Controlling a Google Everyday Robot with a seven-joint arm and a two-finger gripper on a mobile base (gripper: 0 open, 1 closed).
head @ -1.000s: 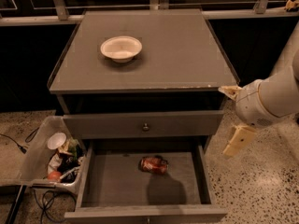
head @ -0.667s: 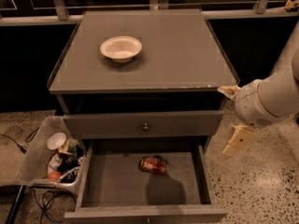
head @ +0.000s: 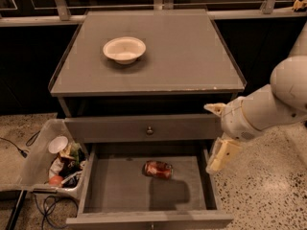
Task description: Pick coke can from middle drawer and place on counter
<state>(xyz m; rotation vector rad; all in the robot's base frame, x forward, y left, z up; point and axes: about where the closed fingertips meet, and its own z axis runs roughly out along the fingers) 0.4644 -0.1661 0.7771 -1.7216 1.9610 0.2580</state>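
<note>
The coke can (head: 157, 169) lies on its side in the open middle drawer (head: 115, 188), a little right of the drawer's centre and toward the back. The counter (head: 192, 56) is the grey cabinet top above it. My gripper (head: 212, 138) hangs at the cabinet's right front corner, level with the closed upper drawer and above the open drawer's right wall. It is to the right of the can and higher than it. It is open and empty, one pale finger (head: 214, 108) above and one finger (head: 223, 155) below.
A white bowl (head: 124, 49) sits on the left half of the counter. The closed upper drawer has a round knob (head: 150, 130). A clear bin of rubbish (head: 53, 158) stands on the floor left of the drawer. A railing (head: 163, 4) runs behind.
</note>
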